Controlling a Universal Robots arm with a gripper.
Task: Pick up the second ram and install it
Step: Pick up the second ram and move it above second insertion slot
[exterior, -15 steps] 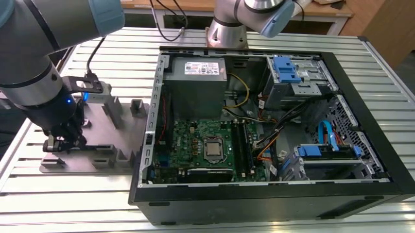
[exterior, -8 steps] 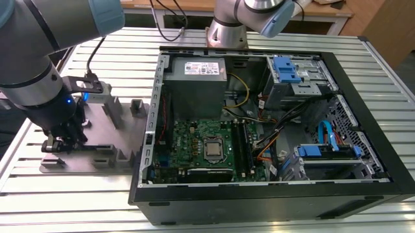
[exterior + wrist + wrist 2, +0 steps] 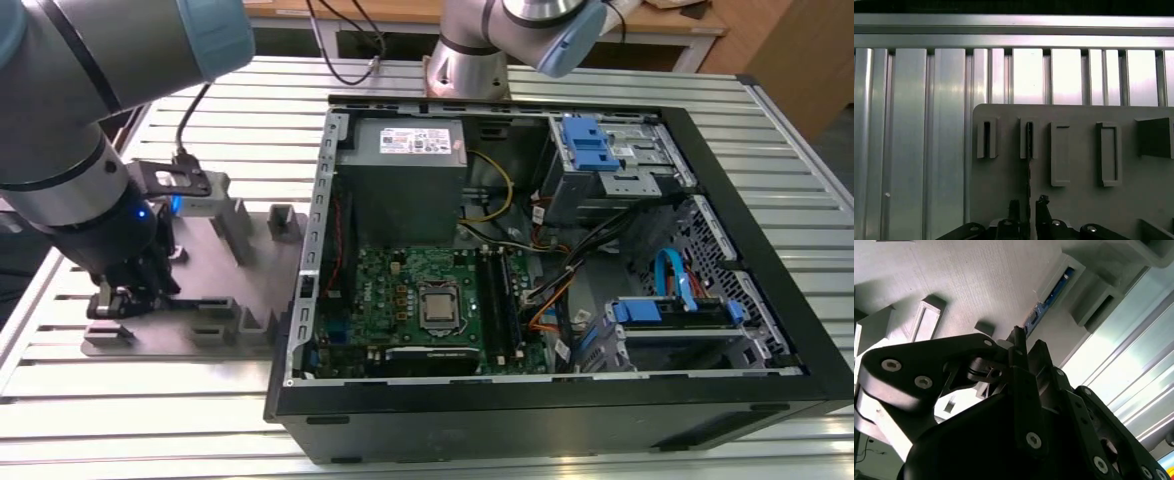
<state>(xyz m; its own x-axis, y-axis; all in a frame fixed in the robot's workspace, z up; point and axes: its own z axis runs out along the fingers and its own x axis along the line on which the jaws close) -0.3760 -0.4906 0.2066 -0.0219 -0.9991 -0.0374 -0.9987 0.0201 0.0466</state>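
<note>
Over the holder plate (image 3: 1004, 200), my hand (image 3: 1028, 209) sits open, straddling the second ram (image 3: 1029, 145). It stands on edge in the plate's slot, I guess so its flat faces are easy to pinch.

The pincer (image 3: 1028, 340) sits at the second ram (image 3: 1050, 294), slotted in grey holder (image 3: 969, 275).
</note>
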